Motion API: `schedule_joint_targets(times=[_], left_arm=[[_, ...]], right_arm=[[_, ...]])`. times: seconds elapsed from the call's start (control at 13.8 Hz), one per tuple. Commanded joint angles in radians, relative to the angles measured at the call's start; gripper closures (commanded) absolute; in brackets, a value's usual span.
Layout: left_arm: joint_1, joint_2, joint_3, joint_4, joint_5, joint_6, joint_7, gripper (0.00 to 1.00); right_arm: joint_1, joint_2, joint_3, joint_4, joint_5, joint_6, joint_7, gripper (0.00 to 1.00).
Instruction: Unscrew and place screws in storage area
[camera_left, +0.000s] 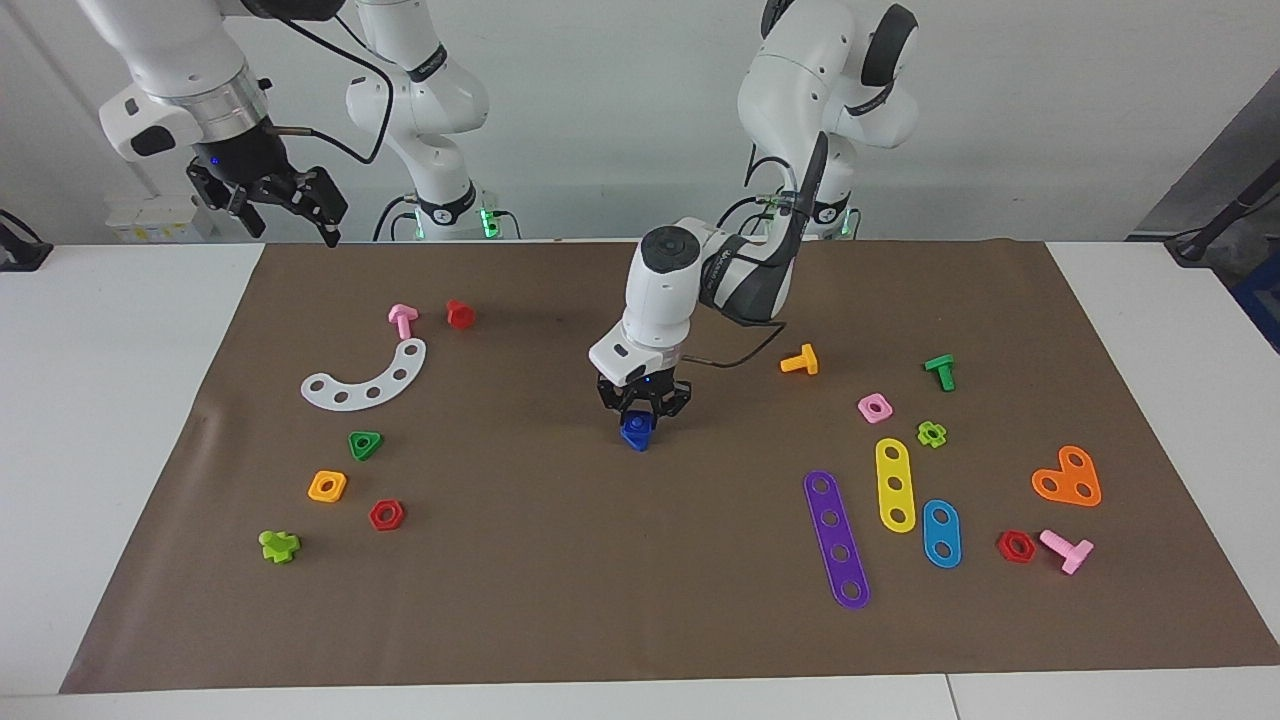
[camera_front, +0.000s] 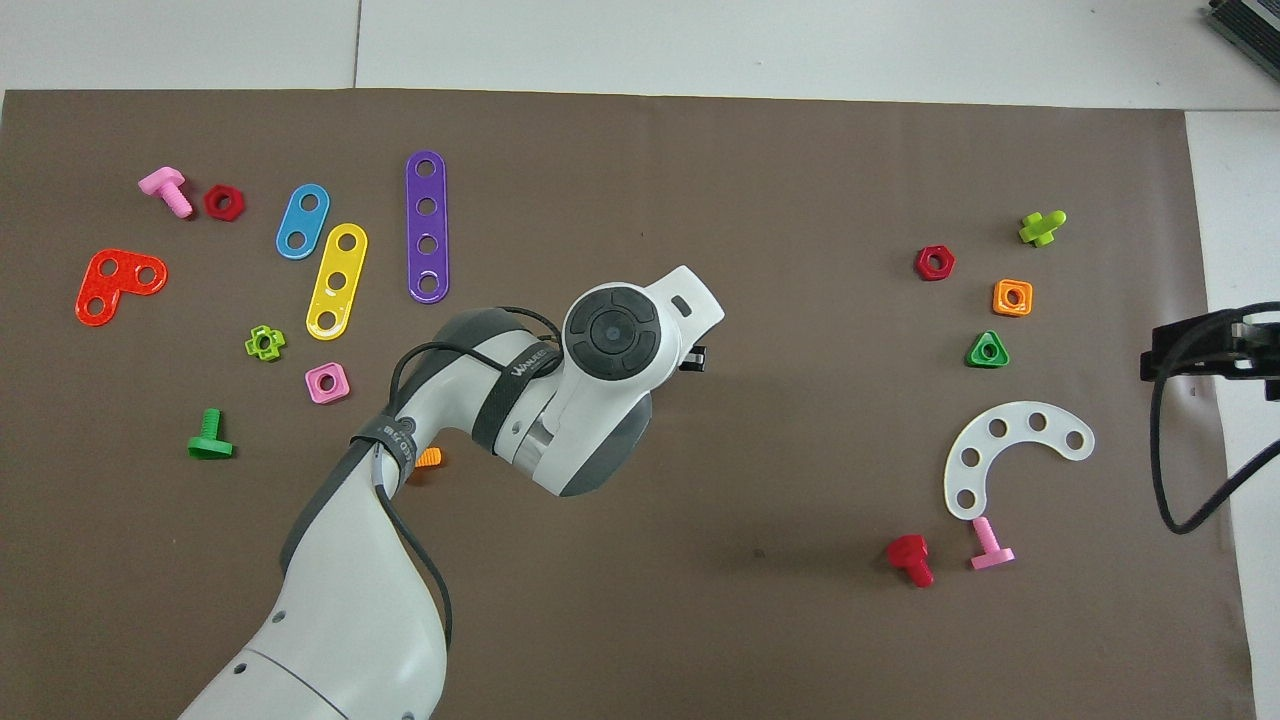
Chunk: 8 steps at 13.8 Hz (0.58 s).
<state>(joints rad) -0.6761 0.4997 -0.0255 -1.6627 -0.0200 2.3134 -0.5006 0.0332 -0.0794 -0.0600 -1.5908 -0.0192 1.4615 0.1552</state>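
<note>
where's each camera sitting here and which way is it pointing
Facing view: high across the table, looking at the robots; both arms show in part, the left gripper shut on the blue bolt mid-mat, the right gripper waiting raised at the mat's corner.
Overhead view: high above the robots' end, looking forward and steeply down; the left arm covers its gripper and the bolt, the right gripper shows at the edge.
Shared, half a turn apart: the white curved strip, the purple strip.

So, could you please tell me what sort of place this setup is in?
Probably a robotics lab: two white Franka arms stand at a white table spread with a brown mat, and plastic toy nuts, bolts and holed strips like the purple strip lie scattered across it.
</note>
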Motion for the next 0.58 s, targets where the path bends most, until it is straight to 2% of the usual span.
schedule_joint_targets(times=[0.0, 0.29, 0.51], left_arm=[[-0.016, -0.058, 0.016, 0.0, 0.015, -0.06, -0.021, 0.82], [0.006, -0.182, 0.021, -0.063, 0.017, -0.121, -0.018, 0.82], [0.093, -0.306, 0.022, -0.204, 0.017, -0.126, 0.046, 0.81]], right_arm=[[-0.007, 0.004, 0.002, 0.015, 0.021, -0.016, -0.017, 0.0], [-0.007, 0.004, 0.002, 0.015, 0.021, -0.016, -0.017, 0.0], [-0.007, 0.004, 0.002, 0.015, 0.021, -0.016, -0.017, 0.0]])
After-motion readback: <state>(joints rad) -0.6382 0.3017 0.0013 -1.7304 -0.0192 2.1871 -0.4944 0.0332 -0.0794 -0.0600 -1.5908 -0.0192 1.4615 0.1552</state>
